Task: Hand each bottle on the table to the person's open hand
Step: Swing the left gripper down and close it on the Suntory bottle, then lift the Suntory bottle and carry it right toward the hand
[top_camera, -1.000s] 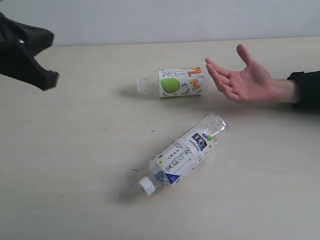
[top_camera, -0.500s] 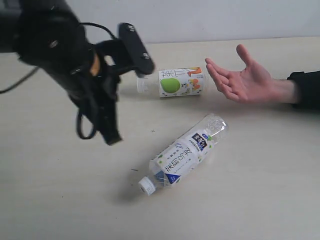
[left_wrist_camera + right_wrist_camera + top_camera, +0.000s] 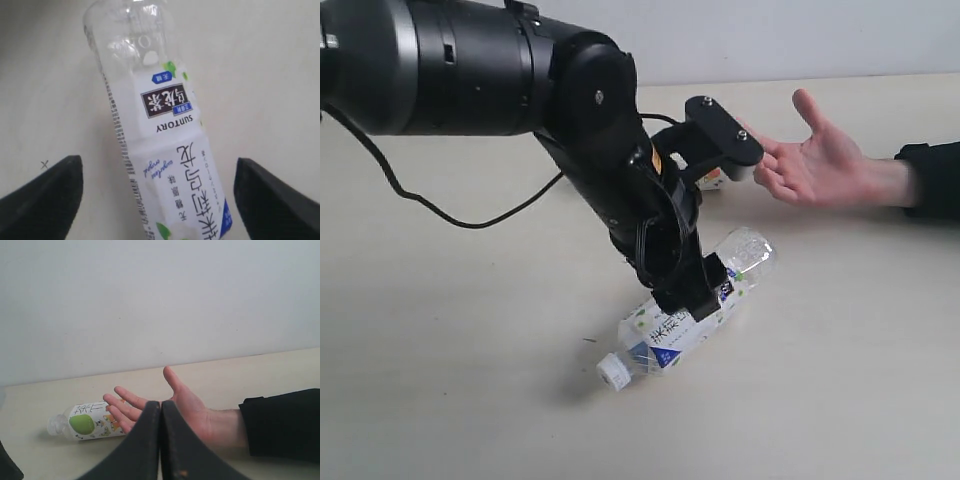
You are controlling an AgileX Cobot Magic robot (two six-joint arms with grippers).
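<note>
Outside view: the left fingers [image 3: 688, 288] spread wide over the white-blue bottle [image 3: 660, 340] on the desk [image 3: 450, 380]. Left wrist: the bottle lies between them. Right wrist: the right fingers [image 3: 145, 450] press together before the open hand [image 3: 192, 407] and apple bottle [image 3: 85, 425].

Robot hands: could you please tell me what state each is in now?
Left hand: open, astride the white-blue bottle, not touching it.
Right hand: closed, holding nothing.

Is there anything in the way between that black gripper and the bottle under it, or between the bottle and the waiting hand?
Nothing visible. The open left gripper straddles the white-blue bottle with only bare table between. From there to the person's open hand the table looks bare; the apple-label bottle lies off to the side.
</note>
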